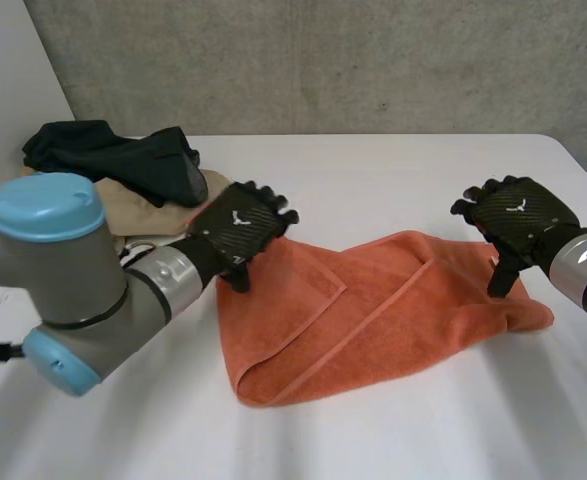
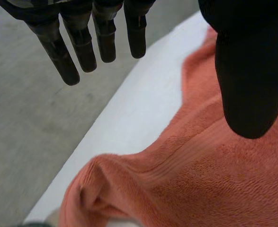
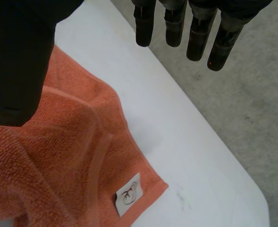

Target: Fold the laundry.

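Note:
An orange towel lies loosely folded and rumpled on the white table. My left hand hovers over the towel's far left corner, fingers straight and apart from the thumb, holding nothing. In the left wrist view the fingers are spread above the table edge, with the towel under the thumb. My right hand hangs over the towel's far right end, also open and empty. In the right wrist view the towel shows a corner with a small white label below the right hand.
A pile of other laundry sits at the back left: a black garment on top of a beige one. The far table edge runs close beyond both hands, with grey floor past it.

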Controlling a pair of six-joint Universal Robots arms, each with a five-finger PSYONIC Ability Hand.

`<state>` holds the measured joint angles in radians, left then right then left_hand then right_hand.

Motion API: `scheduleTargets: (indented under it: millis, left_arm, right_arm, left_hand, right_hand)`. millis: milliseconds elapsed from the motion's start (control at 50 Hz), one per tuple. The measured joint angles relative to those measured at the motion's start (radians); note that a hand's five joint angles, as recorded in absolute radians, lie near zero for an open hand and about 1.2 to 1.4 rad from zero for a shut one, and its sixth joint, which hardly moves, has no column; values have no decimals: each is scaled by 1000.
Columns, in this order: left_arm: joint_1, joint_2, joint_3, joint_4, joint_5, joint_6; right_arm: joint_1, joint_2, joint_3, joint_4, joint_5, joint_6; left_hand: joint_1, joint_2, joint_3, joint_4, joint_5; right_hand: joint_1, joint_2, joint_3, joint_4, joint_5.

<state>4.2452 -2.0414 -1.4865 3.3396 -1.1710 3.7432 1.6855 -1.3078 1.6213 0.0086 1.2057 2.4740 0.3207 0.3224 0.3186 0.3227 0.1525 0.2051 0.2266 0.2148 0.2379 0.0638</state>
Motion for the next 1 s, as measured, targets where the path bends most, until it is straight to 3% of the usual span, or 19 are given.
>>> scheduleTargets:
  millis: [120, 360, 520, 1000]
  left_arm:
    - [-12, -148, 149, -15, 69, 90]
    - [-87, -393, 483, -171, 145, 89]
    - [-108, -484, 592, -224, 149, 88]
    - [-119, -594, 726, -351, 108, 138]
  right_arm:
    - [3, 27, 10, 2, 11, -3]
    - [-1, 33, 56, -1, 22, -1]
    - [-6, 40, 75, -5, 18, -1]
    - [-6, 63, 86, -10, 13, -2]
  left_hand:
    - [22, 22, 24, 22, 24]
    - [117, 110, 114, 111, 111]
    - [291, 281, 282, 283, 275]
    - [279, 277, 282, 275, 266]
  right_hand:
    - [0, 0, 0, 0, 0]
    - [0, 0, 0, 0, 0]
    - [0, 0, 0, 0, 0]
    - [0, 0, 0, 0, 0]
